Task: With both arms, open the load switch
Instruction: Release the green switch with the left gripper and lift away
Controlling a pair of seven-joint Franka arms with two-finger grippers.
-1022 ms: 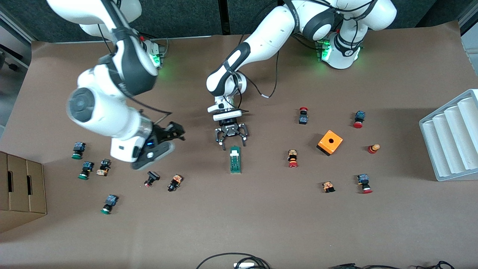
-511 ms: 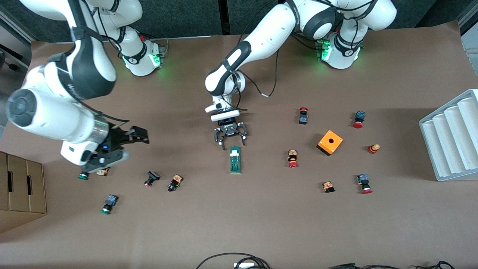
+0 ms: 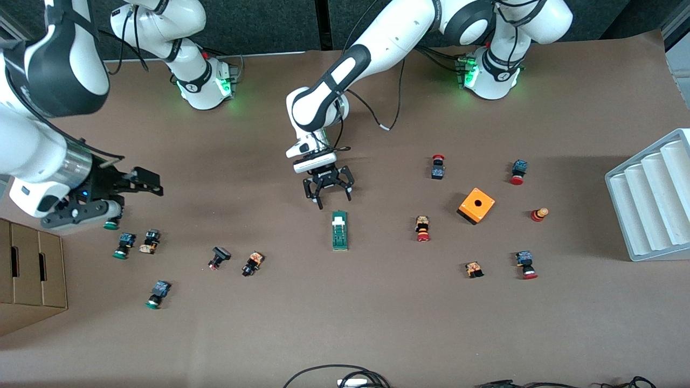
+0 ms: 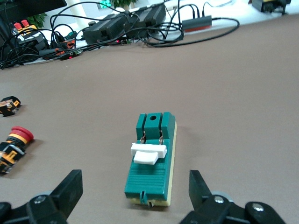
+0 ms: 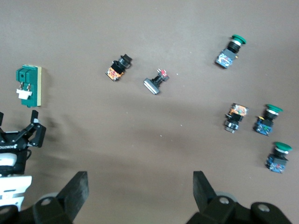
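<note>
Brown table (image 3: pixel 377 323) is carrying load switch (image 3: pixel 339 230) at centre. Orange cube (image 3: pixel 476 205) is lying at 3 o'clock w/ red push buttons (image 3: pixel 422 228) scattered round it; green push buttons (image 3: pixel 123 245) are clustering at 9. Grey tray (image 3: pixel 652 196) is sitting at 3 edge, cardboard box (image 3: pixel 29 272) at 8.

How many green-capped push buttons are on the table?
3 green push buttons, all toward the right arm's end: one partly under the right hand, one beside it nearer the camera, one nearest the camera. The arm may hide others.
</note>
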